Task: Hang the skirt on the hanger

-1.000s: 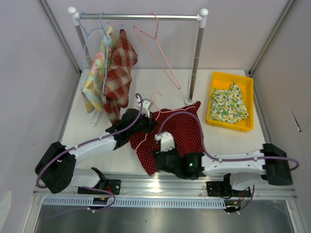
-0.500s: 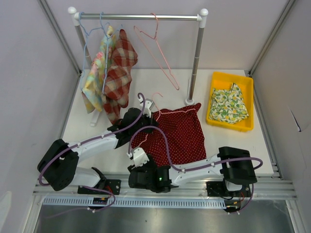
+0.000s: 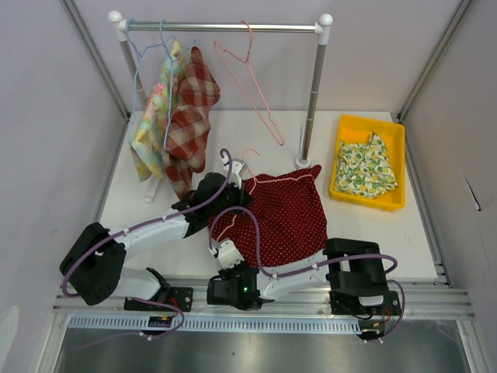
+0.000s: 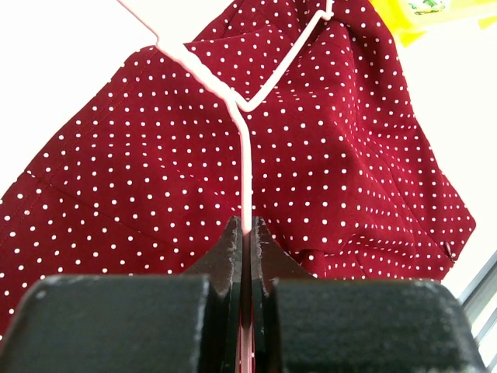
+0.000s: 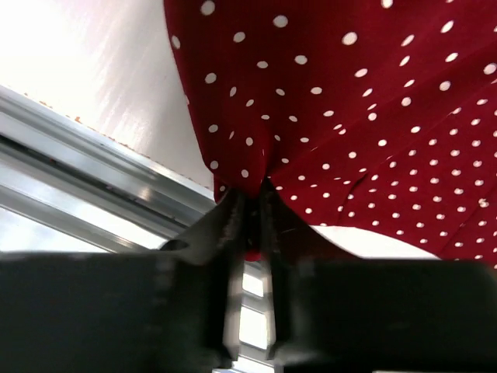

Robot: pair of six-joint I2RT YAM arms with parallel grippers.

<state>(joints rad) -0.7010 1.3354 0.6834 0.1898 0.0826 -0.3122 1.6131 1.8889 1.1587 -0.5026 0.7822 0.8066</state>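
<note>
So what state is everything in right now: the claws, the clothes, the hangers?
left gripper, shut on the pink hanger.
right gripper, shut on the skirt edge.
skirt, lying on the table, not yet hung.
pink hanger, lying across the skirt.
plaid garment, hanging from the rail.
floral cloth, crumpled in the yellow bin.

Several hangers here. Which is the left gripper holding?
The pale pink hanger lying on the red dotted skirt; left gripper is shut on its wire. The other pink hanger hangs bare on the rail, the blue one carries clothes.
</note>
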